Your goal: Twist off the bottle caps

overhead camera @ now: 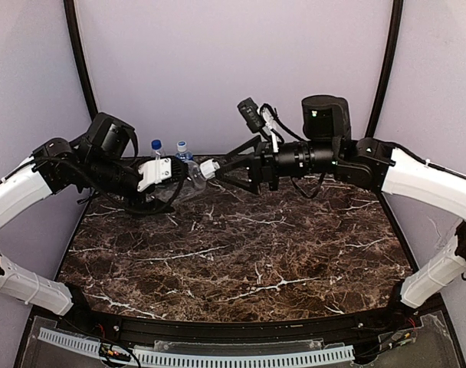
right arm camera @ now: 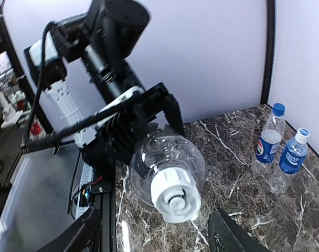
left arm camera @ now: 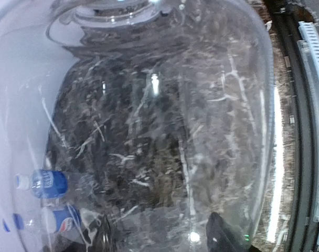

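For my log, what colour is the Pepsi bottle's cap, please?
Blue cap, shown best in the right wrist view.

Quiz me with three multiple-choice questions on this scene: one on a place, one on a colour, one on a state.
1. The Pepsi bottle stands: A) at the table's back left; B) at its near edge; C) in a gripper.
2. Its cap is: A) white; B) red; C) blue.
3. The plain bottle's white cap is: A) lying on the table; B) on the neck; C) missing.
Answers: 1 A, it stands upright by the back wall; 2 C, its top shows blue; 3 B, it sits on the bottle held by the left gripper.
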`<state>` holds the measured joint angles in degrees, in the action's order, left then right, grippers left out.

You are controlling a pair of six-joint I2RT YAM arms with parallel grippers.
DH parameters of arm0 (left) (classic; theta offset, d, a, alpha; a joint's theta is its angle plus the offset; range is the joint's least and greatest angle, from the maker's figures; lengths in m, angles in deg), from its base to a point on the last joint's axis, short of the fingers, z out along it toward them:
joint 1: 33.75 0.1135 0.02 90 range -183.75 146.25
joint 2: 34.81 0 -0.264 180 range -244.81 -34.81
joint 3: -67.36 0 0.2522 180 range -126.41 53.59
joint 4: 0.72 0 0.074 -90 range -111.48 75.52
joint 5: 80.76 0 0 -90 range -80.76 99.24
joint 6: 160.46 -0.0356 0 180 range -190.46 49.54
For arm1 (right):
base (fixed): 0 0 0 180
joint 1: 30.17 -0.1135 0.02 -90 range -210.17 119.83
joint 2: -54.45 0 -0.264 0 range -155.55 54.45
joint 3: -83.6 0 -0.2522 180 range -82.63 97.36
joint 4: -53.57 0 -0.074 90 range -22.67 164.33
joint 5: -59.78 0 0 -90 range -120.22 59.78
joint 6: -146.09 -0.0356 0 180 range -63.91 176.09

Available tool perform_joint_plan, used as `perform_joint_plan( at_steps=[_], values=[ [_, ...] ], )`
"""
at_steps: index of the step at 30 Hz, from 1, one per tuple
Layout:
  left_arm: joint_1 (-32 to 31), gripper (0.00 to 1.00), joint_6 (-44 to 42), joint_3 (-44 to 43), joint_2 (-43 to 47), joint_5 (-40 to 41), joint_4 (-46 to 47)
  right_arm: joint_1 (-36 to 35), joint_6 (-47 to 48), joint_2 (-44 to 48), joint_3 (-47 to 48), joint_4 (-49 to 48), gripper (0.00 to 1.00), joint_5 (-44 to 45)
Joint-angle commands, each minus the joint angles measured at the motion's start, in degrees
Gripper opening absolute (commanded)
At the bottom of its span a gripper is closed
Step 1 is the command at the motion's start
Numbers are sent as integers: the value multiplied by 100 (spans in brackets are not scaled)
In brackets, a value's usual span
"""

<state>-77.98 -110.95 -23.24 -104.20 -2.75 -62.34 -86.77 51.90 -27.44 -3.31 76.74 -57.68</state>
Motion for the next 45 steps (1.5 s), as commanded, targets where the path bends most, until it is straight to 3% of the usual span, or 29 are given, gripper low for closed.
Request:
perform_joint_plan(
  at_steps=[1, 5, 11, 17, 20, 24, 28, 32, 33, 35, 39, 44, 45],
  values=[
    [-39, 49, -565, 592, 428, 1679, 1187, -12, -2439, -160, 327, -99, 73, 1434],
    [-216, 48, -1340, 1329, 799, 2763, 3147, -46, -3578, -187, 166, -444, 76, 1811],
    [-327, 47, -1513, 1590, 812, 3130, 3414, -156, -3579, -587, 559, -608, 81, 1565],
    [-384, 46, -1541, 1736, 899, 3107, 3474, -158, -3623, -878, 787, -614, 78, 1540],
    [-393, 45, -1563, 1765, 923, 3072, 3478, -153, -3575, -969, 878, -701, 69, 1443],
    [-402, 45, -1553, 1764, 912, 3038, 3529, -149, -3560, -1112, 999, -702, 48, 1331],
    [-426, 44, -1593, 1777, 909, 2996, 3531, -131, -3567, -1143, 989, -708, 38, 1218],
    [-446, 43, -1563, 1771, 901, 3006, 3548, -116, -3481, -1167, 1025, -714, 6, 901],
    [-451, 43, -1509, 1752, 903, 2984, 3543, -103, -3357, -1164, 1043, -725, 0, 751],
    [-455, 42, -1373, 1684, 913, 2826, 3418, -104, -2928, -1167, 1099, -750, 0, 235],
    [-455, 40, -1043, 1453, 1010, 1790, 2566, -248, -918, -1129, 1292, -96, 0, -1059],
    [-453, 39, -838, 1002, 1015, -684, 622, -840, 1732, -866, 1232, 850, 0, -703],
    [-454, 40, -754, 905, 997, -885, 441, -917, 2142, -830, 1210, 987, 0, -582]
  ],
)
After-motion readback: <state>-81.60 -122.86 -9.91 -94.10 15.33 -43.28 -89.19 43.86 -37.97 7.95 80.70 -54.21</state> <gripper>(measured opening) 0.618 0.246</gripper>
